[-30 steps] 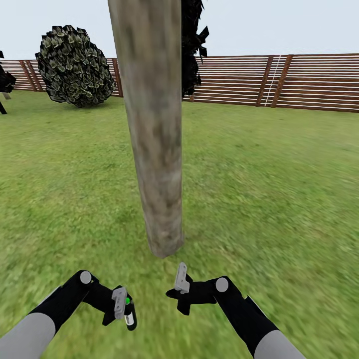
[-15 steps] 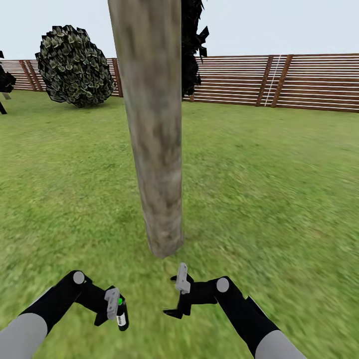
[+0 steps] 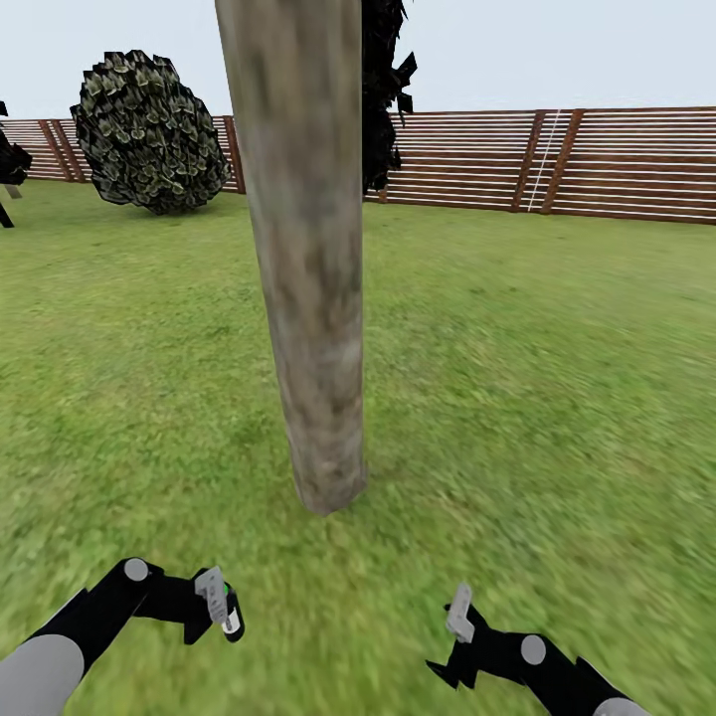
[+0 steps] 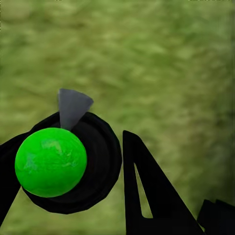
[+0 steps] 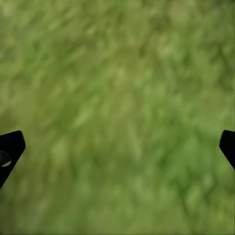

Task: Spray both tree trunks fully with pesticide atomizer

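The atomizer (image 3: 230,619) sits low on your left, clamped in your left gripper (image 3: 221,607) just above the lawn (image 3: 537,378); the left wrist view shows its green cap (image 4: 51,162) between the fingers (image 4: 147,191). Ahead, the tree trunk (image 3: 303,249) rises from the grass, a fence (image 3: 557,164) behind it. Your right gripper (image 3: 452,646) hangs spread wide, grasping nothing.

Two robot arms with pale grey rounded upper segments and black angular forearms. Each has a round grey joint cap near the wrist. The left gripper (image 3: 214,597) and right gripper (image 3: 459,617) have black fingers and light grey brackets.
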`<state>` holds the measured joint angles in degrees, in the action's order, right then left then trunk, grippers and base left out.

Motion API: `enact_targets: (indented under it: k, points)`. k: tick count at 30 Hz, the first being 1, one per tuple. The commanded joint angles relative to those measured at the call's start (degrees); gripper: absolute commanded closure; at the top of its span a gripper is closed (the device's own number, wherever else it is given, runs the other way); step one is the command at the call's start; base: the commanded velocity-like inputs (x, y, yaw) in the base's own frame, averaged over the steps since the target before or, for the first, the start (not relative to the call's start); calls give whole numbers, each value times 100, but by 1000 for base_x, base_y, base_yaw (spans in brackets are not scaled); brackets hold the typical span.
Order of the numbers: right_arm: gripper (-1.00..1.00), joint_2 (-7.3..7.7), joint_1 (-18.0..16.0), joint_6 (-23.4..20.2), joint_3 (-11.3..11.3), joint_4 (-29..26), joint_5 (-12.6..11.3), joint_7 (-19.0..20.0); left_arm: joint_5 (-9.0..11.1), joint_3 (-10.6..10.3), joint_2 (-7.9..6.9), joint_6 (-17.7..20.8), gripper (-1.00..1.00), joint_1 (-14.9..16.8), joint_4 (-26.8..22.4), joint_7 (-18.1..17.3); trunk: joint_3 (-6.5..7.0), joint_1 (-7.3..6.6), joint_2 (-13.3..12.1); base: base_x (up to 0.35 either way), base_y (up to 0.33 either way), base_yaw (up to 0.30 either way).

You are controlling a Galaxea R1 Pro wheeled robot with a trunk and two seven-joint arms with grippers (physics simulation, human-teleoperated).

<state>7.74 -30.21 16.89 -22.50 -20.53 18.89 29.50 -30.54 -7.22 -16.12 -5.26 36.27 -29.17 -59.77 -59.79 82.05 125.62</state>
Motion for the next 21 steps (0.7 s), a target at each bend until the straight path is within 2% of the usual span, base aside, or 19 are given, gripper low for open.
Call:
enact_targets:
  k: [1,6,7,9,11,12,14,16,18,19,20,21]
  points:
    - [-100,4,-2,34,14,-10,58,2,-26,-9,-4,-54,100,2,-5,2,-5,-1,2,0,0,0]
    - [-100,12,-2,35,106,20,-2,-162,1,126,-2,-15,100,10,-1,83,-5,-1,2,0,0,0]
    - [-100,14,-2,35,183,34,-35,-356,2,206,0,-10,100,11,0,126,-5,-1,2,0,0,0]
    - [-100,8,-2,36,426,243,-138,-1323,8,617,25,15,100,11,24,419,-5,-1,2,0,0,0]
    - [-100,-7,-2,43,501,434,-248,-1902,10,939,87,31,100,11,48,732,-5,-1,2,0,0,0]
    - [-100,-49,-2,47,530,517,-384,-2190,13,1195,144,41,100,11,58,1018,-5,-1,2,0,0,0]
    - [-100,-133,-2,49,554,577,-641,-2463,24,1540,202,47,100,11,68,1391,-5,-1,2,0,0,0]
    - [-100,-213,-2,51,563,612,-1051,-2842,27,1987,308,61,100,11,75,1835,-5,-1,2,0,0,0]
    - [-100,-256,-2,51,563,623,-1594,-3434,18,2463,539,251,100,11,73,2423,-5,-1,2,0,0,0]
    - [-100,-264,0,56,563,626,-1842,-3725,7,2579,696,483,100,11,71,2770,-5,-1,2,0,0,0]
    - [-100,-269,4,107,562,628,-2086,-3962,9,2632,894,907,100,11,70,3294,-5,-1,2,0,0,0]
    - [-100,-268,5,162,562,625,-2154,-4022,9,2637,979,1115,100,16,70,3522,-5,-1,2,0,0,0]
